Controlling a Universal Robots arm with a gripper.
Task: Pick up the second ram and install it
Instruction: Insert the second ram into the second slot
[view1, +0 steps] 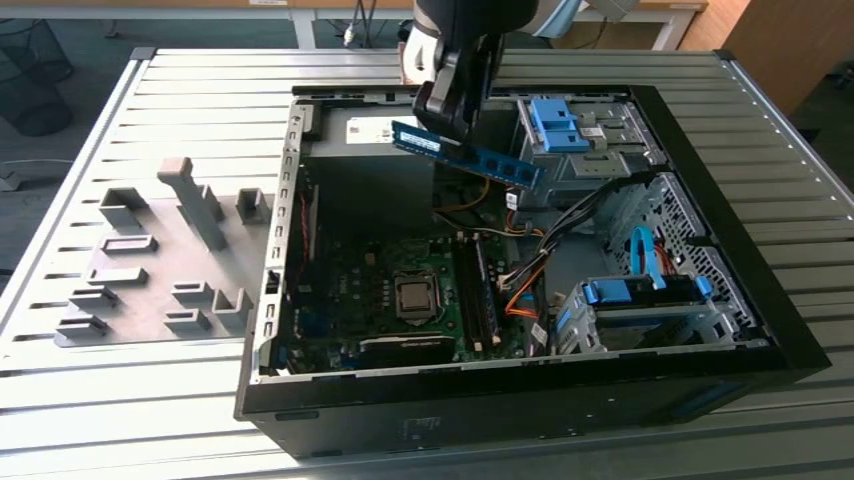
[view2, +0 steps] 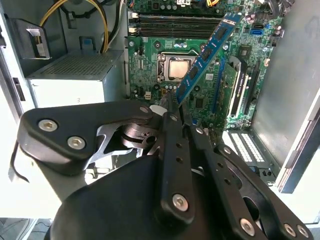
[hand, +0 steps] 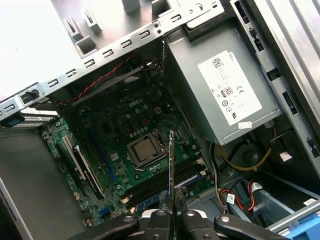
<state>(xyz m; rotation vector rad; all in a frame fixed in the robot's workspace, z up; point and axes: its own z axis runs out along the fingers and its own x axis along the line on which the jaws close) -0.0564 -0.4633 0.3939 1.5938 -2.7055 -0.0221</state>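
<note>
The jaws are pinching shut near the middle of the ram (view1: 478, 157) (view2: 207, 55), and the gripper (view1: 441, 135) (view2: 172, 102) is holding it tilted in the air over the open case (view1: 534, 420), above the motherboard (view1: 360, 290), clear of the slots (view1: 477, 290).

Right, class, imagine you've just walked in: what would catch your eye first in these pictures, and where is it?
The ram, a blue-green stick, is clamped near its middle in the black pincer and hangs tilted above the open case. Below it, the silver processor sits mid-motherboard, and bright blue drive brackets stand at the exterior view's right.
</note>
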